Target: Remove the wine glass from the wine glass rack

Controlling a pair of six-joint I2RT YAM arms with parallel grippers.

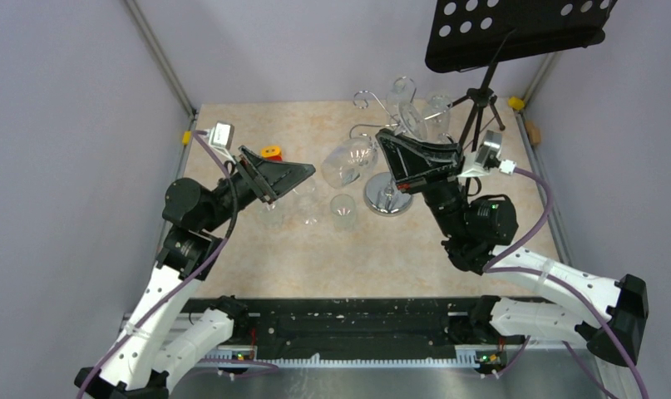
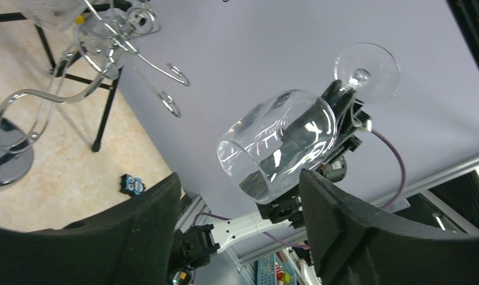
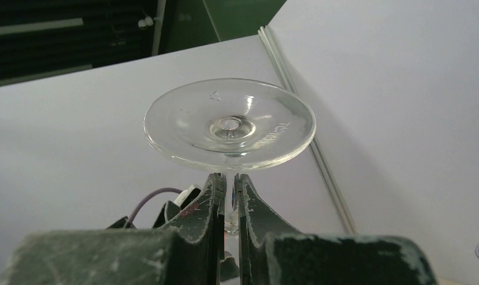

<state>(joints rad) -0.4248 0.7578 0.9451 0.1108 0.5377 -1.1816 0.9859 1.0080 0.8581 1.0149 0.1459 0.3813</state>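
My right gripper (image 1: 385, 143) is shut on the stem of a clear wine glass (image 1: 348, 163) and holds it tilted in the air, left of the chrome wine glass rack (image 1: 388, 196). In the right wrist view the fingers (image 3: 216, 199) pinch the stem just under the round foot (image 3: 230, 124). In the left wrist view the glass (image 2: 278, 148) hangs apart from the rack's curled arms (image 2: 165, 74). My left gripper (image 1: 294, 179) is open and empty, its jaws wide apart just below the bowl (image 2: 243, 208). Other glasses (image 1: 436, 108) still hang on the rack.
A black tripod music stand (image 1: 515, 33) stands at the back right, close behind the rack. Three small clear glasses (image 1: 342, 212) stand on the table near the left gripper. A small orange object (image 1: 270, 151) lies at the left. Walls close the sides.
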